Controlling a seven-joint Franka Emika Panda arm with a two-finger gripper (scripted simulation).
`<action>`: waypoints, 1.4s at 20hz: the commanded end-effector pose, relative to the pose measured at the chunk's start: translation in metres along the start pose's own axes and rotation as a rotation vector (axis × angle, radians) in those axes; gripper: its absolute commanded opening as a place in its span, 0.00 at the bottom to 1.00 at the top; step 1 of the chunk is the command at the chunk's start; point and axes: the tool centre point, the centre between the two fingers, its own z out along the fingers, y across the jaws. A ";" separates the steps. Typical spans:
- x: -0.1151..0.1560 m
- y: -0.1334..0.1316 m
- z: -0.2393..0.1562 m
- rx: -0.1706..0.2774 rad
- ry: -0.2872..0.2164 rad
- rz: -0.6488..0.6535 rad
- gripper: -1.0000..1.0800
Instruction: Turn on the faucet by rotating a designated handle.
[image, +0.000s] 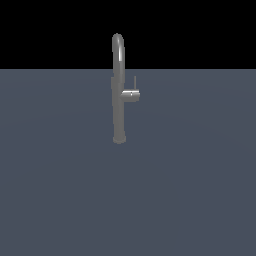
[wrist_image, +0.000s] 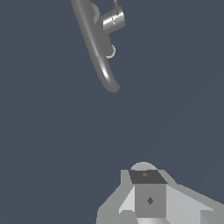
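Grey metal is what we are seeing in the exterior view: the faucet (image: 118, 95) is standing upright on the slate-blue counter (image: 60, 190), its handle (image: 131, 93) jutting toward the exterior view's right with a thin rod pointing up. In the wrist view we are looking at the faucet (wrist_image: 97, 43) and handle (wrist_image: 113, 20) well apart from our fingers (wrist_image: 148, 192); whether they are released or clenched we cannot tell.

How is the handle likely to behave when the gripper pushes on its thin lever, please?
The handle looks like rigid metal, so it should probably turn rather than bend. Its glossy finish suggests it may be slippery. The thin upright lever offers little contact, so a push may slide off.
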 end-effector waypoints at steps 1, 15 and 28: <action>0.013 -0.005 0.001 0.032 -0.039 0.033 0.00; 0.091 -0.024 0.011 0.217 -0.266 0.225 0.00; 0.167 -0.030 0.036 0.404 -0.491 0.412 0.00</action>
